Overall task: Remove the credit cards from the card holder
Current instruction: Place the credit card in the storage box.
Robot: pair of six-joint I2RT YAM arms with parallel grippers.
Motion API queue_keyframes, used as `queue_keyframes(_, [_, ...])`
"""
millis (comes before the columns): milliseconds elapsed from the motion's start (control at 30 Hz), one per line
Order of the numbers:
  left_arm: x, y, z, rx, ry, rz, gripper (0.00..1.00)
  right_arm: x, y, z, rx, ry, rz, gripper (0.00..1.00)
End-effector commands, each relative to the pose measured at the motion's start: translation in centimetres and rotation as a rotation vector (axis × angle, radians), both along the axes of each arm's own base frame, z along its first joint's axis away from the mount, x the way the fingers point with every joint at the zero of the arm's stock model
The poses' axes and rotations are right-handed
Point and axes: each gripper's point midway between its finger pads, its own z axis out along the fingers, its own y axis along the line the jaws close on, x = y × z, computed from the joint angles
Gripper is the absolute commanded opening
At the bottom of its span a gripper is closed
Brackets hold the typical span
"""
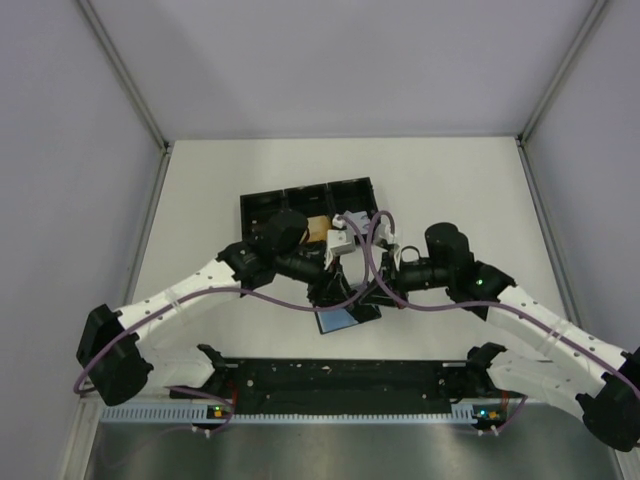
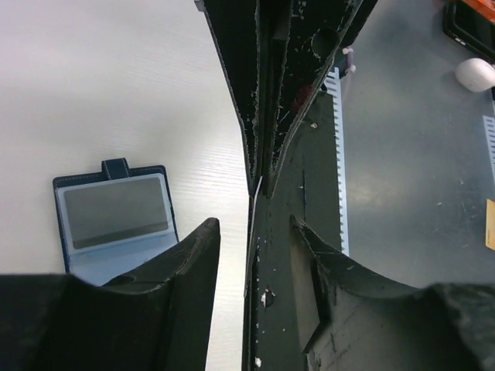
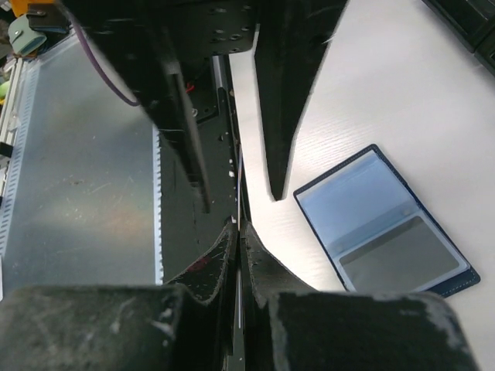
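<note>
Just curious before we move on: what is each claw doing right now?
Left claw: open, holding nothing.
Right claw: closed; whether it pinches anything cannot be told.

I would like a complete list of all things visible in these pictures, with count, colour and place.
card holder: one, dark blue, lying open on the table, nearer than the tray
grey card: one, inside a holder pocket
orange-tan card: one, in the tray
edge-on card: one, colour unclear, between the grippers
tray: one, black, three compartments, mid-table
table: one, white
left gripper: open, either side of the edge-on card
right gripper: shut on that card
</note>
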Motion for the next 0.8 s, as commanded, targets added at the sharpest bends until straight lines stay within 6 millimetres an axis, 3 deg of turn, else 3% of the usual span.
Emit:
queue_keyframes(0, [-0.9, -0.5, 1.5, -0.039, -0.002, -0.081, 0.35, -0.3, 0.6, 3.2, 0.066, -0.092, 0.055, 0.0])
queue_keyframes(100, [-0.8, -0.6, 1.4, -0.031, 0.001, -0.08, 0.02, -0.2, 0.7, 3.2, 0.07, -0.102, 0.058, 0.0])
queue_keyframes(200, [-0.3, -0.5, 1.1, -0.008, -0.002, -0.046, 0.0, 0.1, 0.7, 3.1, 0.064, -0.099, 0.039, 0.0])
queue_keyframes(300, [1.3, 0.0, 0.8, 0.034, -0.03, 0.064, 0.0, 0.7, 0.5, 2.7, 0.051, -0.102, -0.009, 0.32])
queue_keyframes(433, [5.2, 2.2, 0.4, 0.097, -0.029, 0.342, 0.0, 2.0, 0.2, 2.4, 0.033, -0.098, -0.107, 0.63])
queue_keyframes(567, [9.6, 6.4, 0.9, 0.065, 0.034, 0.657, 0.0, 4.5, -0.7, 1.6, -0.005, -0.081, -0.287, 0.85])
queue_keyframes(667, [13.5, 11.9, 1.0, 0.041, 0.087, 0.989, 0.0, 5.9, -1.3, 0.7, -0.031, -0.055, -0.386, 0.93])
queue_keyframes(767, [15.6, 16.2, 0.6, 0.016, 0.133, 1.206, 0.0, 7.0, -1.8, -0.7, -0.056, -0.012, -0.477, 0.97])
